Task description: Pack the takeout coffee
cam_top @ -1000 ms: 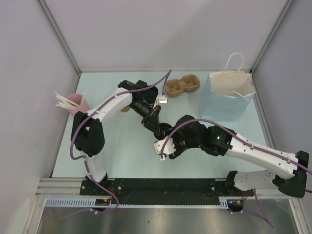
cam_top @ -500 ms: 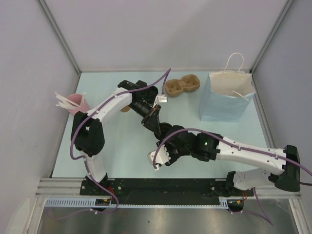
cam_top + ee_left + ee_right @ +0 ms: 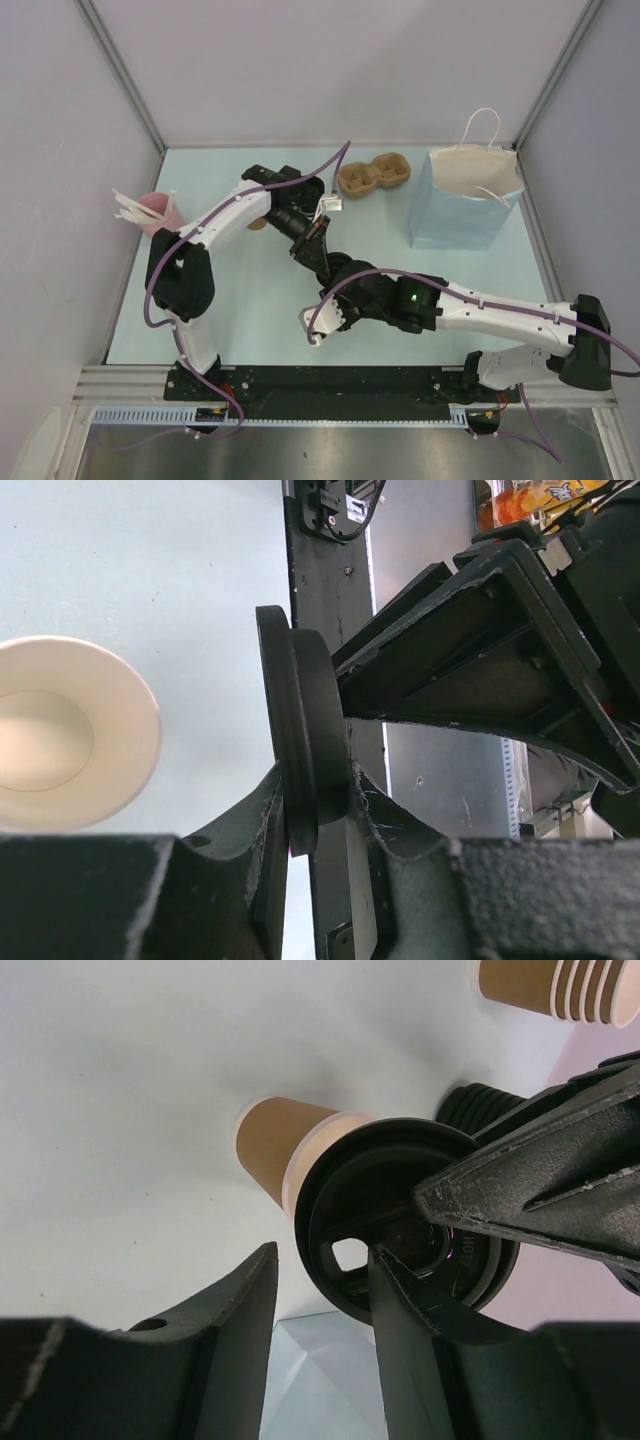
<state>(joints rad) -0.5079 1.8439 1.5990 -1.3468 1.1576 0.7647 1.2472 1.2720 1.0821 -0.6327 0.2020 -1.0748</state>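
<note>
1. The takeout coffee cup (image 3: 70, 735) stands open on the surface (image 3: 150, 560). In the left wrist view it is at 9 o'clock from the black lid (image 3: 310, 710).
2. The left pincer (image 3: 315, 780) grips the black lid on its edge, up off the cup.
3. The right pincer (image 3: 322, 1255) is partly open and grips nothing. One finger (image 3: 410, 1330) is right by the lid's face.
4. In the right wrist view, a stack of cups (image 3: 560, 990) sits at 1 o'clock.

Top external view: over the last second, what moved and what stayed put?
The right claw turned and lowered a little. The left claw, shut on the black lid, the paper bag and the cup carrier did not move.
</note>
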